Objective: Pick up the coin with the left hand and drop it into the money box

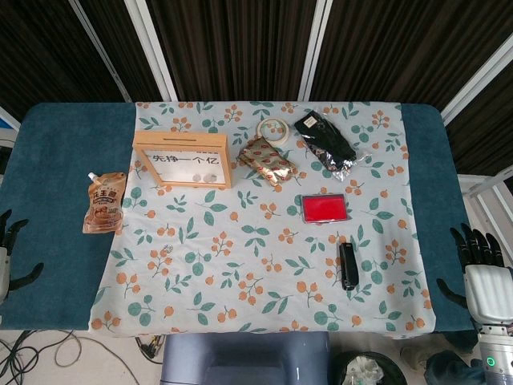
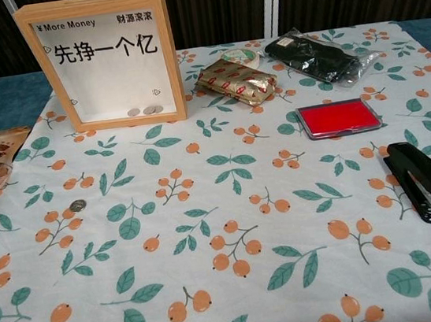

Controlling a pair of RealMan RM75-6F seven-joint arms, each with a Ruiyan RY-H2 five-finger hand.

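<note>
STEP: pick-up not begun | COIN: coin (image 2: 78, 205) lay at left of chest view, on the cloth | BOX: money box (image 2: 106, 60) stood upper left | LEFT: left hand (image 1: 8, 253) empty, fingers apart, at far-left edge | RIGHT: right hand (image 1: 481, 269) empty, fingers spread | NEXT: probably reach inward, over the coin

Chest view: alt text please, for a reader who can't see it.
A small coin lies on the floral tablecloth, in front of and apart from the upright wooden money box, which shows coins inside. A red ink pad and black stapler sit right; no hands show.
</note>
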